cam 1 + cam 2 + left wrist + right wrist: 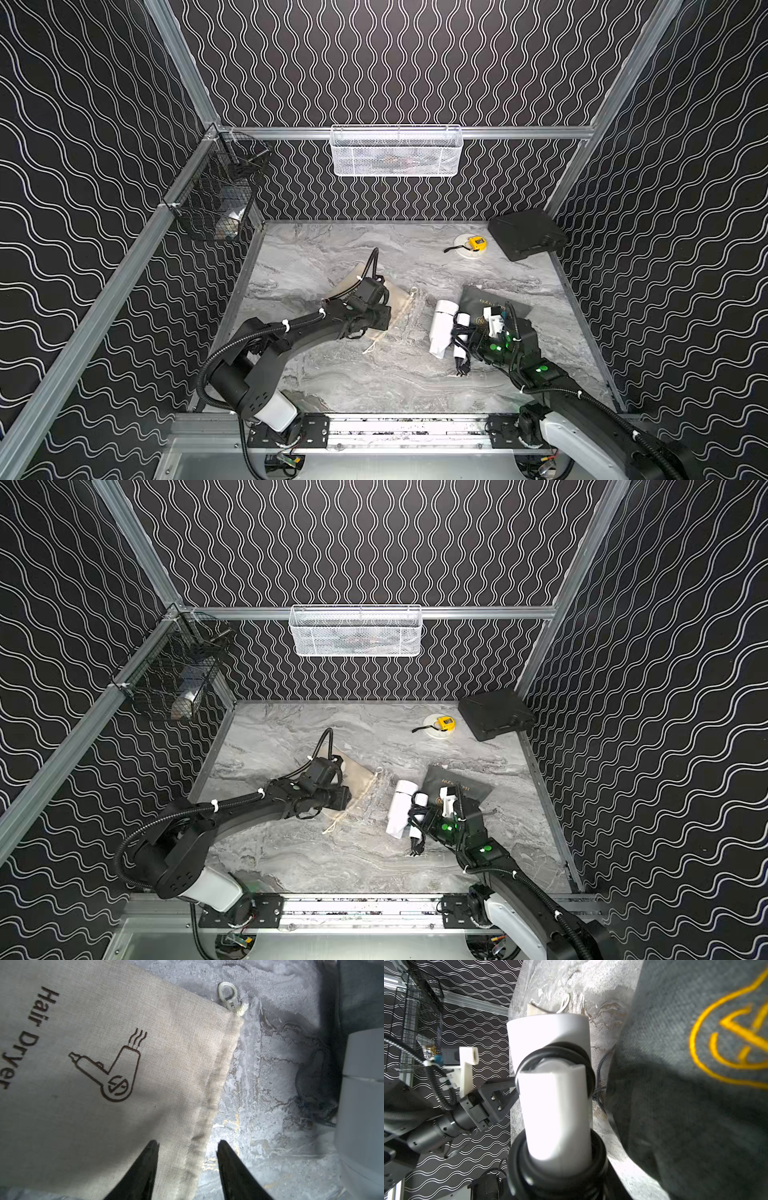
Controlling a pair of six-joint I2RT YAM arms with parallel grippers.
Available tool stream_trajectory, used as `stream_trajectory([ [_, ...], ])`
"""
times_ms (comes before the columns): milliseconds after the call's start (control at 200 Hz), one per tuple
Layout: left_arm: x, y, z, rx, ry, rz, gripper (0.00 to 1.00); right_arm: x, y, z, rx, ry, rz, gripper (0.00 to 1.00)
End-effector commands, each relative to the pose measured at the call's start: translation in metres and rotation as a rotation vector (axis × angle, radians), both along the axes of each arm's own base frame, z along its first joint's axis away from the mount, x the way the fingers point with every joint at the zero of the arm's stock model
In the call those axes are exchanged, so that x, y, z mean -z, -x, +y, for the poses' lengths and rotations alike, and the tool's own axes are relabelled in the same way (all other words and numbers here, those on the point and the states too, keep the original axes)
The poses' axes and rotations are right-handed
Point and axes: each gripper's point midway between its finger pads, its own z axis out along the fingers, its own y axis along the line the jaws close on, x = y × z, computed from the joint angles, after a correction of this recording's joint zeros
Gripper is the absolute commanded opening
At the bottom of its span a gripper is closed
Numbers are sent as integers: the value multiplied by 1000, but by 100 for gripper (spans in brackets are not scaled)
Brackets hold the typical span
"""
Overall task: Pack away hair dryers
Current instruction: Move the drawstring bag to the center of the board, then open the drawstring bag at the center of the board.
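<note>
My right tool (pixel 471 338) grasps the white plastic hair dryer (pixel 444 328) by its cord-wound handle, beside the dark grey fabric bag (pixel 486 297) on the grey marble table (pixel 332 257). My left tool (pixel 188 1142) stands released astride the hem of the beige cloth bag (pixel 104 1115), probably to open it.

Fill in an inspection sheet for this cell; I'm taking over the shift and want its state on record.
Surface: marble-look tabletop, no spills seen.
Job's things: white hair dryer lying beside dark grey bag; beige bag flat.
Clutter: yellow tape measure, black box.
Grippers: left gripper open over beige bag's hem; right gripper closed on dryer's handle.
Cables: black cord wound round handle, plug on tabletop.
Surroundings: white mesh basket, black wire basket on rails.
</note>
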Motion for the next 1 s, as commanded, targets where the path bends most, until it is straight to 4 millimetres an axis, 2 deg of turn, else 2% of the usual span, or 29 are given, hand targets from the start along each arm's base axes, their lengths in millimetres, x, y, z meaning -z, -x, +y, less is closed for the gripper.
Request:
stream_trajectory([
  [0, 13, 11, 9, 59, -131, 21, 52, -11, -3, 5, -37, -5, -37, 10],
  [85, 20, 15, 7, 77, -145, 29, 52, -11, -2, 7, -58, 8, -29, 10],
  [600, 34, 22, -9, 143, -153, 50, 53, -9, 0, 9, -67, -10, -19, 9],
  [831, 38, 20, -11, 137, -155, 54, 47, -7, 1, 8, -62, -7, -18, 9],
  [996, 40, 19, -13, 138, -145, 59, 38, -6, 2, 7, -60, -1, -18, 9],
])
